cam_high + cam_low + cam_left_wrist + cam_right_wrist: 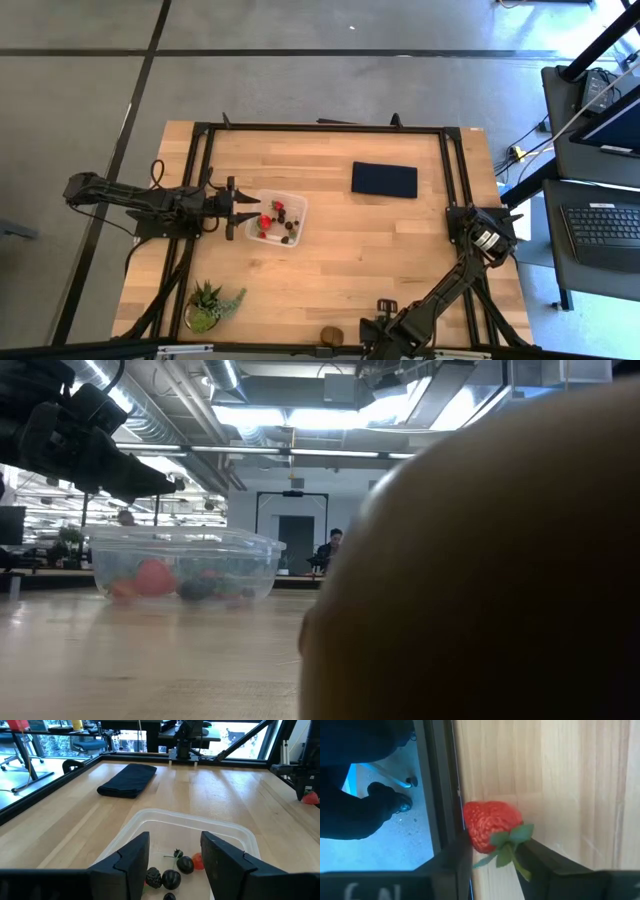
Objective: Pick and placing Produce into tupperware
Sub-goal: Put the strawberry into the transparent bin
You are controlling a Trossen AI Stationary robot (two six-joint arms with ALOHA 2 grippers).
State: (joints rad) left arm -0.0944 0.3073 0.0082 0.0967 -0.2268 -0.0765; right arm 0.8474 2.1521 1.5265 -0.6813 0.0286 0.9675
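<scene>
- Right gripper [492, 855] at the table's near edge, fingers pinching a strawberry [490, 826].
- Left gripper [172, 857] hovers spread over the tupperware [277, 219], empty.
- Berries and a red strawberry lie inside; kiwi [332, 336] sits at the near edge.

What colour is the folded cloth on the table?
Dark navy blue, plain cloth; the left wrist view shows it best.
</scene>
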